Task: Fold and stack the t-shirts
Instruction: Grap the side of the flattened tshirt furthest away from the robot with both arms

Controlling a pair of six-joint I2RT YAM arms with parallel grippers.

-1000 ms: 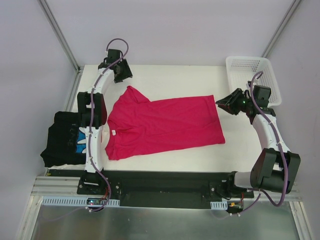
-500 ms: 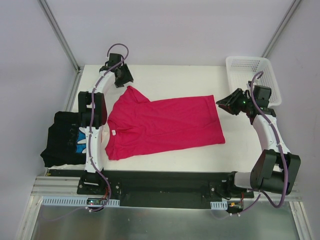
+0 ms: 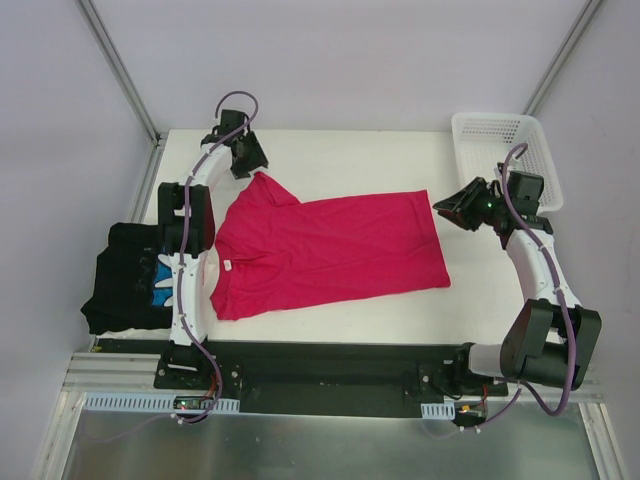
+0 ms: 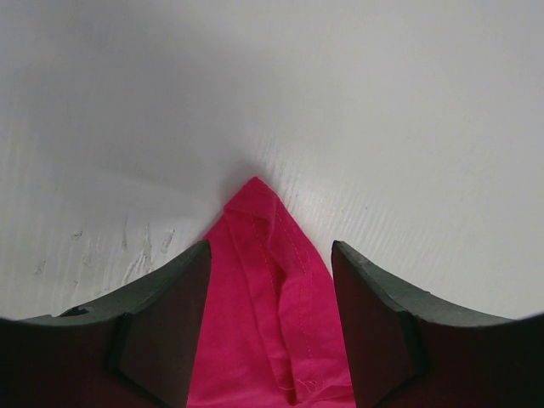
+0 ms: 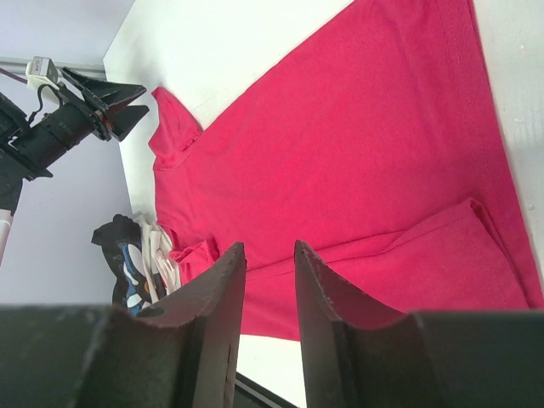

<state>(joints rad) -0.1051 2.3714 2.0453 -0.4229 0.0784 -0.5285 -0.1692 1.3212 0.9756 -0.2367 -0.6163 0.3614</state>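
Note:
A crimson-pink t-shirt [image 3: 325, 250] lies spread flat on the white table [image 3: 350, 150], and it fills most of the right wrist view [image 5: 357, 153]. My left gripper [image 3: 254, 162] is at the tip of its far-left sleeve. In the left wrist view the gripper [image 4: 270, 255] is open, with the sleeve [image 4: 268, 314] lying between the two fingers and the jaws apart from the cloth. My right gripper [image 3: 440, 204] hovers at the shirt's far-right corner. Its jaws [image 5: 270, 251] stand narrowly open with nothing between them. A black t-shirt with blue-and-white print [image 3: 125, 275] lies bunched at the table's left edge.
A white lattice basket [image 3: 505, 155] stands at the back right corner, just behind the right arm. White cloth edges [image 5: 157, 251] show beside the black shirt. The table's front rail [image 3: 320, 355] runs between the two arm bases.
My left gripper has crept a little toward the sleeve tip and its jaws have narrowed slightly. The right arm and the shirts have not moved.

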